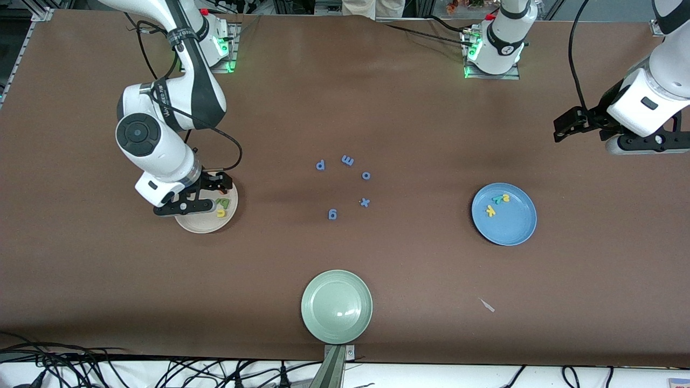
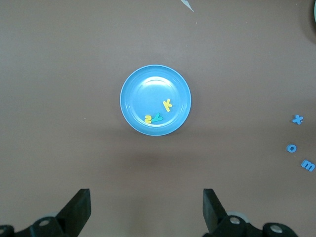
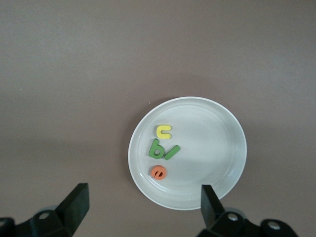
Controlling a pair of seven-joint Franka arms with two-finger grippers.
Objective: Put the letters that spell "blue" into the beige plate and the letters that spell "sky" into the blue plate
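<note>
Your right gripper [image 1: 207,195] hangs with fingers apart and empty over the round cream-beige plate [image 3: 217,148], where the green foam b [image 3: 156,148], green l [image 3: 172,152], yellow u [image 3: 163,131] and orange e [image 3: 158,172] lie; lower it carelessly and you may knock them out. The front view hides the e under that gripper, though the right wrist view shows it. Your left gripper [image 1: 579,125] waits spread and empty near its end of the table; the yellow s [image 2: 148,119], teal y [image 2: 156,117] and yellow k [image 2: 167,104] lie in the light-blue plate [image 2: 143,91]

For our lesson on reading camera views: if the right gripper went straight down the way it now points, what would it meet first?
The open right gripper hangs over the beige plate, so it would probably meet that plate's rim or floor first, near the green b, though exact depth is unclear.
</note>
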